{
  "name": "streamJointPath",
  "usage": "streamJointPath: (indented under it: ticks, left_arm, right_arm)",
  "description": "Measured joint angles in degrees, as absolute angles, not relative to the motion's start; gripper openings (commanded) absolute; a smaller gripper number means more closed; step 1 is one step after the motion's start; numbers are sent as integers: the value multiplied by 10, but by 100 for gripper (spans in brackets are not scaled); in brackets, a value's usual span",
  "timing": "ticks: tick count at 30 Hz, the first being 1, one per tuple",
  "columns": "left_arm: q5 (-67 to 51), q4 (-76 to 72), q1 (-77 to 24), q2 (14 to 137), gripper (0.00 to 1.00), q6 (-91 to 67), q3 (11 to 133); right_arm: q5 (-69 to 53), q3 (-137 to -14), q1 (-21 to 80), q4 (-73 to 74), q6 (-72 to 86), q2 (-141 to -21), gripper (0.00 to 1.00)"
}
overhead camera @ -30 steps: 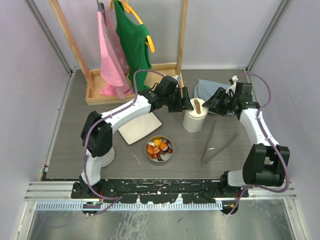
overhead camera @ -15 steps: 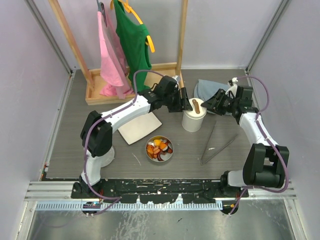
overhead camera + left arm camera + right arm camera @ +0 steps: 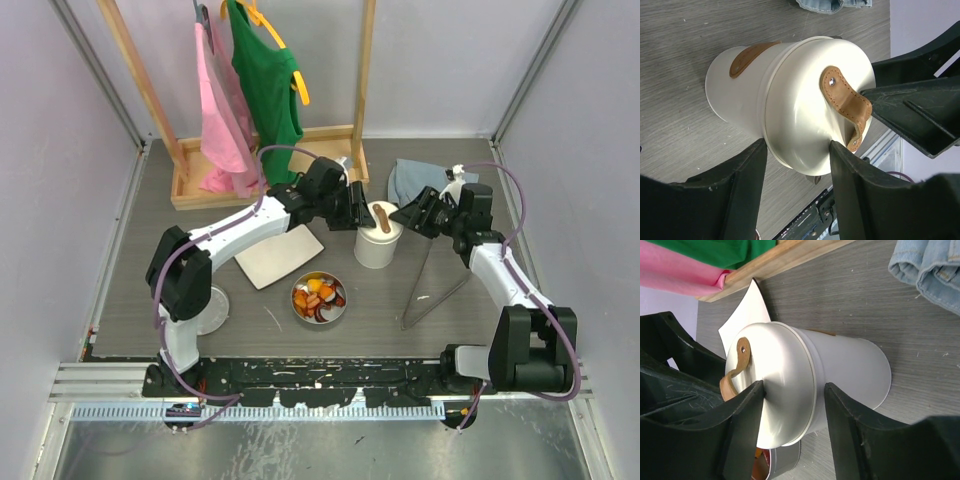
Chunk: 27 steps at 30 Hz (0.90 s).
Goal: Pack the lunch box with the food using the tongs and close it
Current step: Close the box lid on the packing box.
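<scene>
The white lunch box (image 3: 377,243) stands between the left end effector (image 3: 797,145) and the right end effector (image 3: 793,387). Both sit half-spread astride its lid (image 3: 805,100); I cannot tell whether they grip. One should steady the body while the other lifts straight. The tongs (image 3: 432,283) lie in front of the right one.

Grey wood-grain desk (image 3: 150,280). Centre: upright white canister (image 3: 376,245); below it, round steel tin (image 3: 320,321); left, white square plate (image 3: 275,255). Right of centre: tongs (image 3: 425,285), flat. Upper right: denim cloth (image 3: 408,178). Upper left: wooden rack base (image 3: 200,190).
</scene>
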<state>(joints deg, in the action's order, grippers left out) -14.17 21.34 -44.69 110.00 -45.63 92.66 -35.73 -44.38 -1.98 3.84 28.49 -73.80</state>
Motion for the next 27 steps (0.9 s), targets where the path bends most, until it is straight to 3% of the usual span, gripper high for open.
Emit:
streamJointPath:
  ticks: [6, 10, 15, 20, 23, 27]
  left_arm:
    - [-142, 210, -446, 1098, 53, -456, 922]
    - [-143, 209, -445, 1098, 53, -456, 921]
    - [-152, 206, -442, 1098, 52, -456, 915]
    - [-157, 185, -441, 1091, 50, -456, 895]
    - [-159, 176, -440, 1088, 50, -456, 887]
    - [-161, 175, -438, 1087, 56, -456, 886]
  right_arm:
    - [-350, -439, -12, 44, 297, -735, 58]
    - [-352, -436, -12, 36, 304, -735, 47]
    - [-355, -391, -13, -32, 332, -729, 42]
    - [-354, -356, -16, -89, 351, -725, 42]
    - [-355, -343, -17, -114, 361, -725, 47]
    - [-353, -342, -17, -123, 364, -723, 50]
